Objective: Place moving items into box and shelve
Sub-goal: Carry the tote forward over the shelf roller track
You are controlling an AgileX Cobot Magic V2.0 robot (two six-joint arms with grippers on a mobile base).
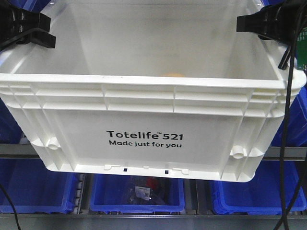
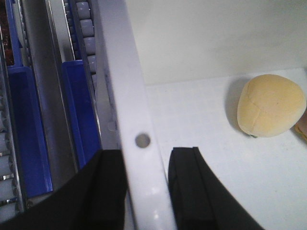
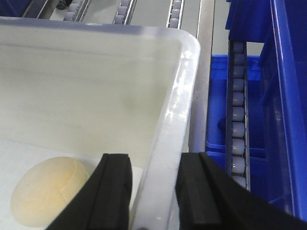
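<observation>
Left gripper: clamped on box rim.
Right gripper: pinching opposite rim.
Cream lump: inside box.
Pinkish lump: cropped sliver.

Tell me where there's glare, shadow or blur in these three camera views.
Front view: the white box is evenly lit and its print is sharp, but its far inner wall is washed out. Left wrist view: the pale yellow lump throws a soft shadow to its left in the picture, and the whole picture is slightly soft. Right wrist view: glare streaks run along the rim near the corner.
</observation>
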